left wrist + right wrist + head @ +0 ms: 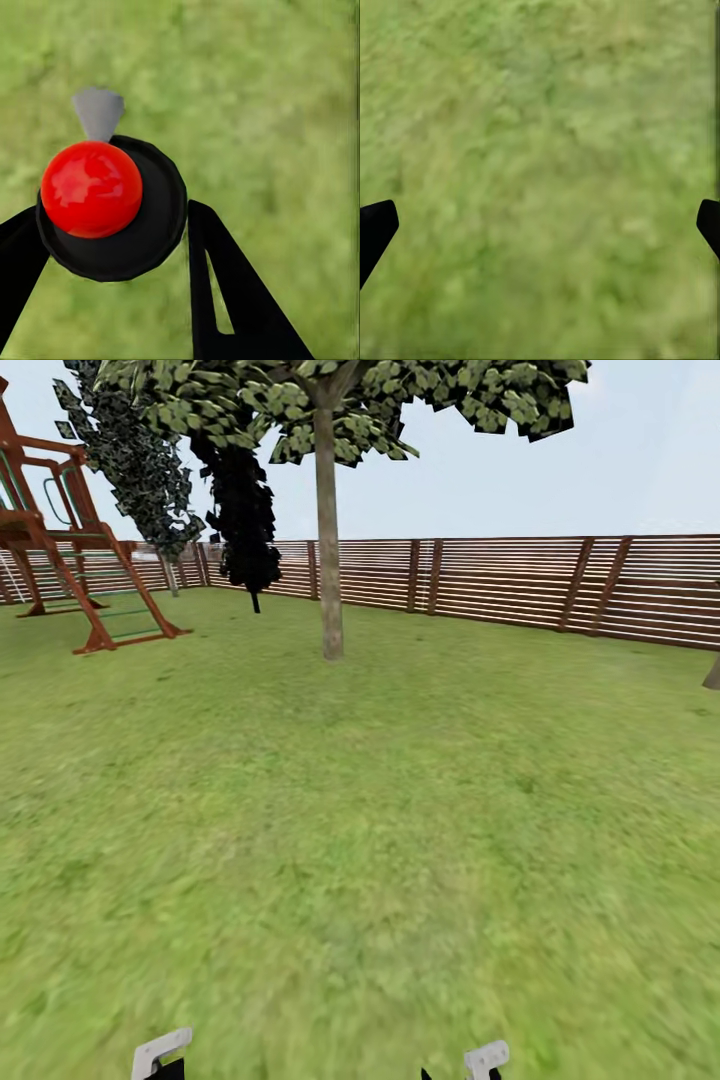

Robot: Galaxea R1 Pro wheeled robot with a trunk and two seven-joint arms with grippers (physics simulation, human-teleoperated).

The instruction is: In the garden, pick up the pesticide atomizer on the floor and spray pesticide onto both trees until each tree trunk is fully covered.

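Open lawn (380, 830) ahead in the garden, with 1 pale-barked tree trunk (328, 550) standing mid-field before the slatted fence (500, 580), a dark blackish tree (245, 520) behind it and a red-brown play frame (70, 540) off to the left. The left gripper (112, 247) has its black fingers (225, 292) clamped on the pesticide atomizer (112, 206), a black round body with a red dome and grey nozzle, above grass. The right gripper (540, 225) is spread wide with nothing in it, only its fingertips (375, 229) at the frame edges
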